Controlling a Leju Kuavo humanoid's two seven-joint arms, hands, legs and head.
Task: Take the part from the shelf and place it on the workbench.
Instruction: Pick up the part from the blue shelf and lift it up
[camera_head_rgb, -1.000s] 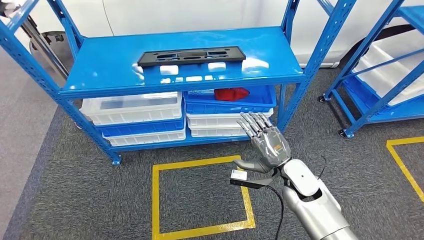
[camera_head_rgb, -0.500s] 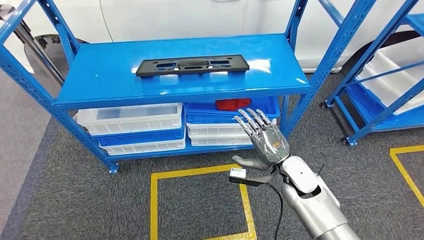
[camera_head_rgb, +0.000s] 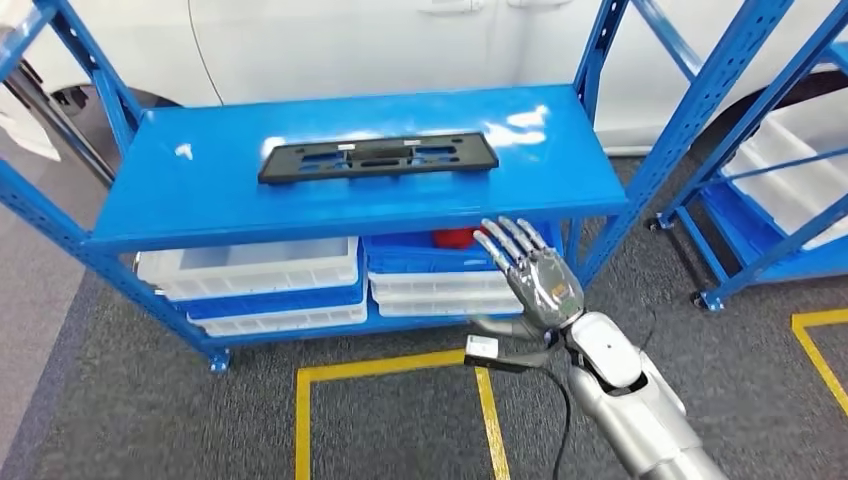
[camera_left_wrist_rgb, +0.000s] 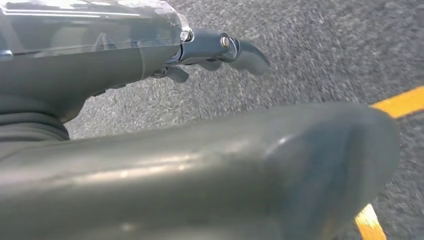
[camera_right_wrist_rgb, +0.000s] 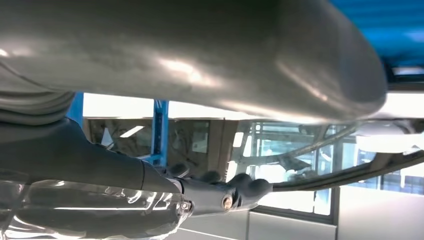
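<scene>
1. Your right hand (camera_head_rgb: 530, 275) is raised in front of the blue shelf (camera_head_rgb: 200, 190), fingers spread wide and pointing up, thumb out to the side, holding nothing.
2. The part (camera_head_rgb: 378, 158), a long flat black plate with slots, lies on the shelf's top board, above and beyond that hand and a little to its left, well apart from the fingertips.
3. The hand's fingertips sit just below the front edge of the top board, in front of the lower level.
4. Behind the hand on the lower level you have a stack of blue and white bins (camera_head_rgb: 440, 275) with something red (camera_head_rgb: 455, 238) in the top one; to the hand's left sits a second stack of white and blue bins (camera_head_rgb: 255, 285).
5. Below the hand, yellow tape (camera_head_rgb: 390, 362) marks a square on the grey carpet.
6. To the hand's right stands a second blue rack (camera_head_rgb: 770, 150) carrying white trays.
7. Your left hand (camera_left_wrist_rgb: 215, 50) hangs over the grey carpet near a yellow tape line (camera_left_wrist_rgb: 400, 101); its fingers are open with nothing in them.
8. Beyond the shelf there is a white car body (camera_head_rgb: 400, 45).
</scene>
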